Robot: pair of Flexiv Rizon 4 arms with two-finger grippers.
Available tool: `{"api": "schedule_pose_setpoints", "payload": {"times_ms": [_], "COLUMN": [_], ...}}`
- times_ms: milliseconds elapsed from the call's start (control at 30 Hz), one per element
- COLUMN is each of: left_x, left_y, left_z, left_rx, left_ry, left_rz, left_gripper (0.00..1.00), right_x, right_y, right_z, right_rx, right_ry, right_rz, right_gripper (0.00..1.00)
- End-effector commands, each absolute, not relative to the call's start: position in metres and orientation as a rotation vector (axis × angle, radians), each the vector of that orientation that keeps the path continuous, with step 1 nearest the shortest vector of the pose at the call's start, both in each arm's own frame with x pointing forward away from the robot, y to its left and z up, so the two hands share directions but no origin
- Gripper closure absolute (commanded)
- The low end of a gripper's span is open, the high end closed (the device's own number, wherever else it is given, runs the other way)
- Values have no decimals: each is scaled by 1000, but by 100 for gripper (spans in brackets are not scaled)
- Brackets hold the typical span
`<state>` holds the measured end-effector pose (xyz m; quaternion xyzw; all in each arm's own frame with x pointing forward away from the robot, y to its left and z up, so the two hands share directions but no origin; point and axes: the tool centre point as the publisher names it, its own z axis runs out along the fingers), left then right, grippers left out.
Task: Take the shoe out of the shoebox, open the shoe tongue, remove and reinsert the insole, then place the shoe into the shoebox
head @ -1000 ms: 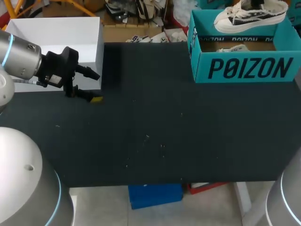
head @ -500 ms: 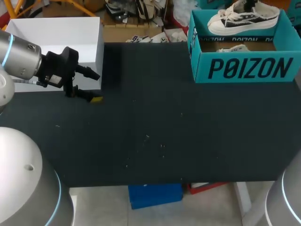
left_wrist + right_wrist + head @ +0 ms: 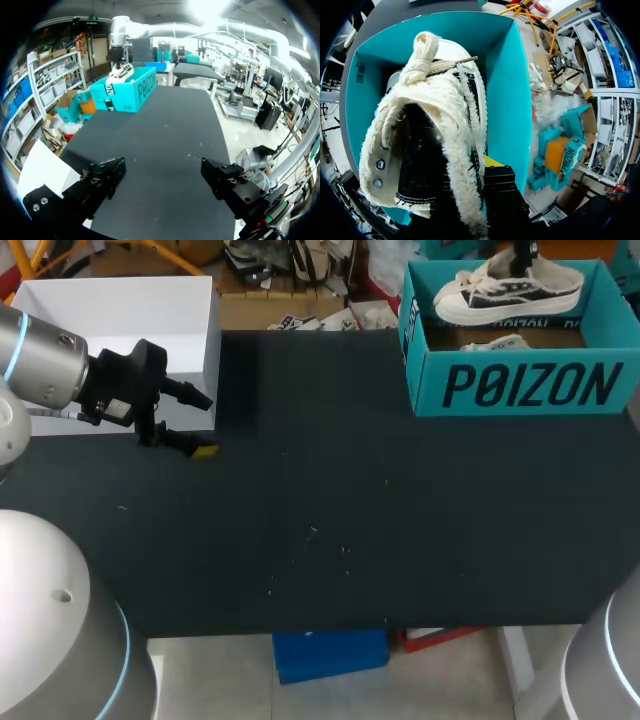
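The right gripper (image 3: 521,262) pinches the collar of the white-and-black sneaker (image 3: 508,288). In the right wrist view one yellow-tipped finger (image 3: 492,161) presses on the outside of the frayed collar, and the other is hidden inside the sneaker. The sneaker hangs sole down, level with the rim of the open teal shoebox (image 3: 520,385), which stands at the table's (image 3: 320,530) far right corner. The left gripper (image 3: 198,423) has its fingers spread wide with nothing between them, over the table's far left side, just beside a white box (image 3: 120,310).
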<state>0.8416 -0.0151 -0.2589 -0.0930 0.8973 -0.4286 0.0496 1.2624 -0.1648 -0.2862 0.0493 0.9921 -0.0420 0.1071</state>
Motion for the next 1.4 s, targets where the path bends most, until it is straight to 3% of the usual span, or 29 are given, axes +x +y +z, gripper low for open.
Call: {"api": "schedule_pose_setpoints", "payload": {"times_ms": [33, 1100, 1167, 1200, 1300, 1400], "left_x": [841, 841, 841, 841, 841, 841], "left_y": [-15, -15, -15, -15, -15, -15], "left_z": [-259, -259, -259, -259, -259, -259], "left_rx": [-284, -284, -284, -284, -284, -284], "left_ry": [2737, 2737, 2737, 2737, 2737, 2737], "left_rz": [-1300, -1300, -1300, -1300, -1300, -1300], "left_gripper": [0, 0, 0, 0, 0, 0], "right_x": [1274, 1284, 1284, 1284, 1284, 1283], "right_y": [-162, -162, -162, -162, -161, -162], "right_z": [-302, -369, -371, -371, -371, -368], "right_rx": [153, 115, 121, 122, 131, 137], "right_ry": [2931, 2990, 2996, 2996, 3000, 2998], "right_rz": [-109, -115, -106, -104, -96, -96], "right_gripper": [100, 100, 88, 87, 73, 72]}}
